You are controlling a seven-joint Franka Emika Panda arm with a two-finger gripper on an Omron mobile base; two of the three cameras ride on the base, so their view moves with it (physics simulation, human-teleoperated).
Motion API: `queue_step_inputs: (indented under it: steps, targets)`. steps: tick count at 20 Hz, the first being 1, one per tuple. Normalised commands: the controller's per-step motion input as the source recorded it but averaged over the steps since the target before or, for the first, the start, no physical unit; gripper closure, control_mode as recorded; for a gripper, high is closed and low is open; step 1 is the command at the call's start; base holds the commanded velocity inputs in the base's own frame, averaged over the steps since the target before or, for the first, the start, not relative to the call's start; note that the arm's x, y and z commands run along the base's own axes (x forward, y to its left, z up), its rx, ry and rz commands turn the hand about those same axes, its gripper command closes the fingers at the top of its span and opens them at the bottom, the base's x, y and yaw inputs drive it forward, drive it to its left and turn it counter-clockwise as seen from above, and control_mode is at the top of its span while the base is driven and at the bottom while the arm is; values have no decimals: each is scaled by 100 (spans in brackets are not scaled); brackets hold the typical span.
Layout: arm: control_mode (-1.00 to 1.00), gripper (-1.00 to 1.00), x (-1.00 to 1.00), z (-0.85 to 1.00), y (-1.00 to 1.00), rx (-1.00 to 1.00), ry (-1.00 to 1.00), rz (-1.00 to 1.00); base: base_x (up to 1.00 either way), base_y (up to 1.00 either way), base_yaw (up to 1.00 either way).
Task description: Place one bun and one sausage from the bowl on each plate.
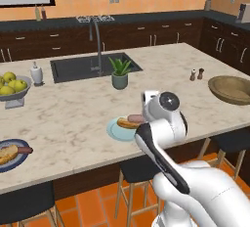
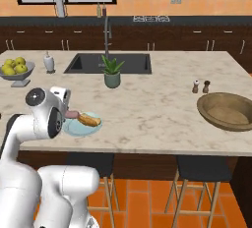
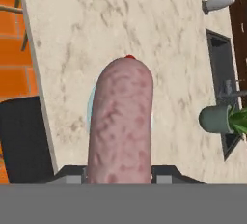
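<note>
While the gripper (image 3: 119,177) clamps a sausage (image 3: 120,121) between its fingers, that pink link juts straight toward twelve o'clock in the hand view, over the pale light-blue plate (image 1: 116,130) at the marble island's (image 1: 73,113) near edge. A bun (image 2: 89,120) lies on that plate. Over at nine o'clock in the left base view sits the dark-rimmed plate (image 1: 19,158), with a bun and a sausage on it. The wooden bowl (image 2: 227,111) waits at three o'clock, well apart.
</note>
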Motion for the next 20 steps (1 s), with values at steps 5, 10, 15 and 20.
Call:
queue_step_inputs:
  steps: [5,10,15,20]
  targets:
    - [-100,100,89,-36,7,-9,66,0,0,0,0]
    - [-100,100,73,-75,7,0,26,0,0,0,0]
    - [-100,100,56,-99,4,0,22,-12,0,0,0]
    - [-100,100,36,-86,27,0,9,-22,0,0,0]
